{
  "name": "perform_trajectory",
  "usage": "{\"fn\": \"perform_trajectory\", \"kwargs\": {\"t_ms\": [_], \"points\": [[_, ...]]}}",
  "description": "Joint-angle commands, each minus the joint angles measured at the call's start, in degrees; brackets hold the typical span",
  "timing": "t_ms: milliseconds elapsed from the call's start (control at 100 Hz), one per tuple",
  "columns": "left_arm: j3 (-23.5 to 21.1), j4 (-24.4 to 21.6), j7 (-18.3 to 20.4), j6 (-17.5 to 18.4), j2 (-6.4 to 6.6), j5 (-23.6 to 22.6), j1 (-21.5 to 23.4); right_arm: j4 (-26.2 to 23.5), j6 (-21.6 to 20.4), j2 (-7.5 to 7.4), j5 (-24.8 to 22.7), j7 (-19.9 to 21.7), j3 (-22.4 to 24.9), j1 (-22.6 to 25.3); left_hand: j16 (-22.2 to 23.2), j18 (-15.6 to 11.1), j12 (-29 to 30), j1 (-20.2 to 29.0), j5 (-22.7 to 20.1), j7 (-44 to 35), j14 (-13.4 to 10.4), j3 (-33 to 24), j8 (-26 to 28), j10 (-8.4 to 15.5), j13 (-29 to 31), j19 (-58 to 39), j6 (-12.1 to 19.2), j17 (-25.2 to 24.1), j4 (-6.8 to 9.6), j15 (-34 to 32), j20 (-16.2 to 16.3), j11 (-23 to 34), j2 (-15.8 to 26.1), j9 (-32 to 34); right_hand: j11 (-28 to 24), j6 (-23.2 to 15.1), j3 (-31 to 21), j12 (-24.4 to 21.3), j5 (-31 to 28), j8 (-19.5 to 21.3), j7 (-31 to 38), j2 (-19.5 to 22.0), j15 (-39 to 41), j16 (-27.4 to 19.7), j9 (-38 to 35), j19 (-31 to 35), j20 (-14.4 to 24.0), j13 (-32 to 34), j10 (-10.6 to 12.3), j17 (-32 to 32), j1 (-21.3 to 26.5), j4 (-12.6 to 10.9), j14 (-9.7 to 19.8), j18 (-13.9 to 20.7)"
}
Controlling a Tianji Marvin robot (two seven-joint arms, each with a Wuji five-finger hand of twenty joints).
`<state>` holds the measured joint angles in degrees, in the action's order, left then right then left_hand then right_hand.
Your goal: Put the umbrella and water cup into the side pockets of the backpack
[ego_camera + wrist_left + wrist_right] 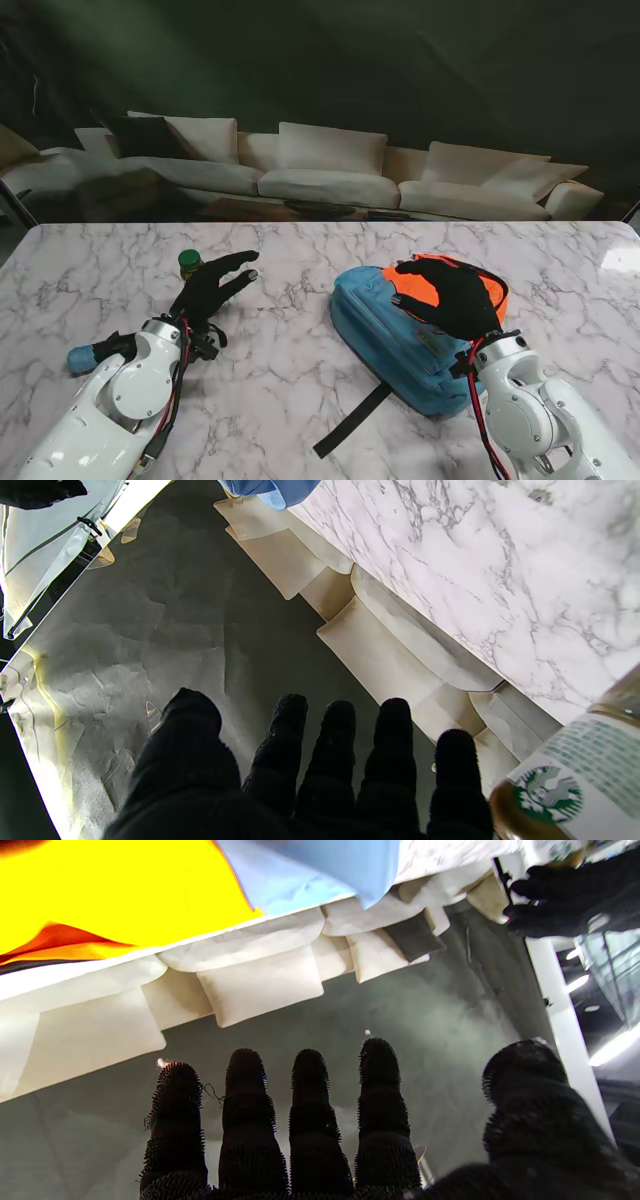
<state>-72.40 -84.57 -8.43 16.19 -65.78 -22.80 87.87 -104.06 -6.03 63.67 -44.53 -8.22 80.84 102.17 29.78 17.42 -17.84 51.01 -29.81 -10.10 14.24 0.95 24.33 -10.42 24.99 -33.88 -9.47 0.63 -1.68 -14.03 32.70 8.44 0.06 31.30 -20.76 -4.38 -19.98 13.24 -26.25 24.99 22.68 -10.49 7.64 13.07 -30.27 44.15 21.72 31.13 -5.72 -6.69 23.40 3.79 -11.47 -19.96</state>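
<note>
While its fingers stretch out apart and grip nothing, the left hand [213, 288] hovers over the marble tabletop [300, 330], with the green-capped water cup [190, 262] just beside it on the far side. Farther right, the right hand [452, 295], also spread and empty, hovers above the blue and orange backpack [400, 340]. A blue cylinder [82, 357], perhaps the umbrella, lies by the left forearm.

Both arms: glossy white rounded shells, grey disc caps at joints. Left hand [212, 286] and right hand [455, 296] in black knit gloves; fuzzy fibres along fingers [310, 1120]. Red and black cables [482, 412] run beside each wrist, black fittings there.
</note>
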Motion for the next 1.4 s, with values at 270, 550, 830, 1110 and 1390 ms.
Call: {"fn": "perform_trajectory", "kwargs": {"t_ms": [270,550,830,1110,1390], "points": [[0.05,-1.00,0.73,0.33,-0.04,-0.41,0.46,-3.03,9.04,-2.32,-8.77,11.58,-7.93,-2.67,0.06,-0.14,-0.20,0.44,-0.77,-0.25,-0.49,0.76,-0.03,0.11,-0.68,-0.39,-0.11,-0.51,1.09,-0.29,0.15,0.62,2.05,0.36,18.74,12.54,-9.61,-9.28,14.63,-3.80,-18.26,-5.77,-7.78,-7.70,12.96,-7.72,-1.76,-11.15,-5.83,2.47,-18.47,1.93,-2.52,1.26],[0.16,-0.56,0.80,1.00,0.00,-0.55,0.30,-1.27,24.13,-2.73,-14.02,16.23,-16.00,-7.71,0.05,-0.18,-0.18,0.34,-0.73,-0.23,-0.50,0.76,-0.03,0.17,-0.62,-0.38,-0.10,-0.45,1.08,-0.29,0.13,0.58,2.01,0.35,22.95,15.74,-18.14,-13.46,16.50,-4.05,-23.59,-16.01,-8.59,-10.79,16.01,-13.68,-4.90,-15.90,-6.41,4.80,-23.45,4.42,-2.44,1.96],[0.17,-0.69,0.74,0.89,0.01,-0.70,0.40,5.41,33.66,-2.67,-13.40,17.74,-25.31,-15.84,0.06,-0.18,-0.18,0.34,-0.73,-0.24,-0.56,0.75,-0.03,0.24,-0.61,-0.39,-0.06,-0.47,1.08,-0.29,0.13,0.58,2.03,0.28,22.92,14.91,-14.61,-13.45,16.49,-3.33,-22.93,-16.01,-6.90,-8.63,15.65,-13.00,-5.10,-13.44,-6.18,3.01,-14.15,2.67,-2.12,1.10],[0.11,-0.87,0.54,0.70,-0.05,-0.59,0.55,12.90,36.68,-1.57,-8.06,12.67,-30.58,-20.24,0.07,-0.17,-0.20,0.40,-0.77,-0.26,-0.55,0.71,-0.02,0.24,-0.60,-0.40,-0.06,-0.47,1.09,-0.31,0.14,0.61,2.04,0.32,-1.00,18.58,-9.88,0.19,10.43,2.98,-12.16,-14.69,3.31,0.16,13.98,6.87,1.12,-0.16,-6.86,-5.17,10.70,-1.78,1.76,3.95],[0.11,-0.86,0.58,0.72,-0.03,-0.66,0.54,14.86,32.36,-0.55,-5.03,7.42,-28.96,-19.28,0.09,-0.15,-0.21,0.40,-0.78,-0.28,-0.57,0.73,-0.01,0.21,-0.56,-0.38,-0.03,-0.49,1.09,-0.33,0.14,0.63,2.01,0.39,-17.11,-6.53,-47.06,9.32,-18.70,3.59,22.75,-21.60,25.20,12.52,-23.90,29.60,3.10,29.86,5.18,-23.64,25.87,8.97,8.37,9.13]]}}
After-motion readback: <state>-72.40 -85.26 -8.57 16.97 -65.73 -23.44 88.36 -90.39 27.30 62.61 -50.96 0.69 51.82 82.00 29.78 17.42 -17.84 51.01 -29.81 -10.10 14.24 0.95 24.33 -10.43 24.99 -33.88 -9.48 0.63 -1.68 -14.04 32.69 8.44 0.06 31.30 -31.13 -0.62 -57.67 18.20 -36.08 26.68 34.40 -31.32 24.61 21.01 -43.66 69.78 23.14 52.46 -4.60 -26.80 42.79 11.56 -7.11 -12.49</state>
